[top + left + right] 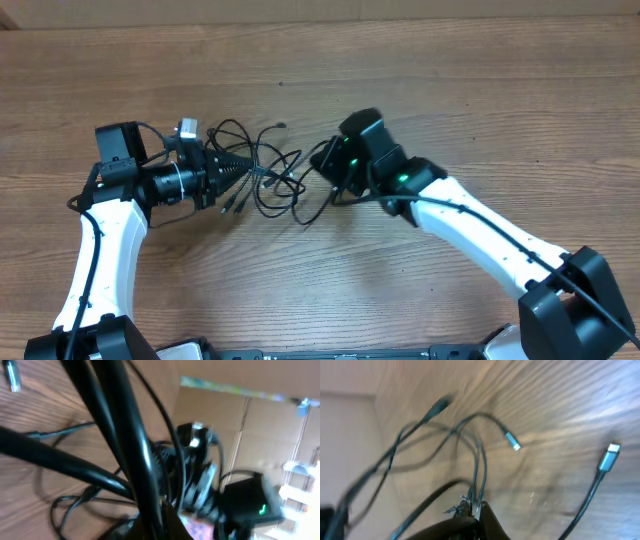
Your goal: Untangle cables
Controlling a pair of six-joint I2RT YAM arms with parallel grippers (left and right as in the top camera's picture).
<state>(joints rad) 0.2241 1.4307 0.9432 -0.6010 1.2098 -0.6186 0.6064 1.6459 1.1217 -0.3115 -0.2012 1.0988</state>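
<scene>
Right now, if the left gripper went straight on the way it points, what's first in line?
The cables: the left gripper points at the loose loops right off its tips. Past them, in line, sits the right gripper. Heights are unclear from overhead, so it might skim over some strands.

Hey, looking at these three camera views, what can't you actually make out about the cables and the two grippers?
1. Overhead: how the cables cross in the tangle; strands too thin and small.
2. Overhead: where the right gripper pinches; its own wrist covers it.
3. Left wrist: whether the left gripper holds a strand; blurred, near strands fill the frame.
4. Right wrist: the silver plug type; motion blur.
</scene>
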